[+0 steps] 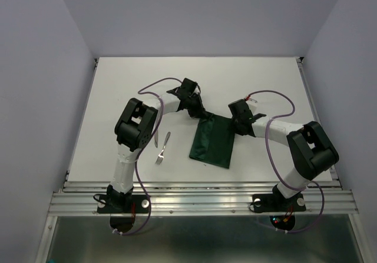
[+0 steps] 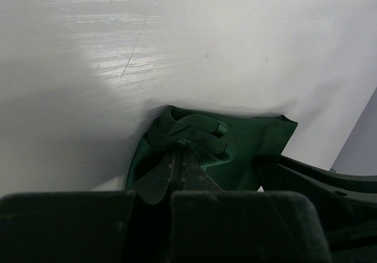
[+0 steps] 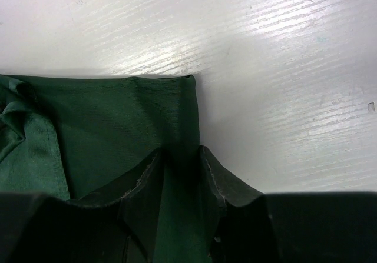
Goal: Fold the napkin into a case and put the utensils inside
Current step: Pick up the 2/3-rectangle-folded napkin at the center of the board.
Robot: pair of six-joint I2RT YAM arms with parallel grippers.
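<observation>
The dark green napkin point(image 1: 213, 140) lies as a folded rectangle on the white table. My left gripper point(image 1: 197, 111) is at its far left corner, and in the left wrist view the gripper point(image 2: 177, 151) is shut on a bunched corner of the napkin point(image 2: 253, 139). My right gripper point(image 1: 237, 123) is at the far right corner. In the right wrist view the gripper point(image 3: 180, 152) has its jaws close together with the edge of the napkin point(image 3: 118, 116) running between them. The knife point(image 1: 166, 138) and fork point(image 1: 160, 155) lie left of the napkin.
The right arm's dark gripper point(image 2: 330, 186) shows beside the napkin in the left wrist view. The metal rail point(image 1: 200, 201) runs along the table's near edge. Grey walls enclose the table on three sides.
</observation>
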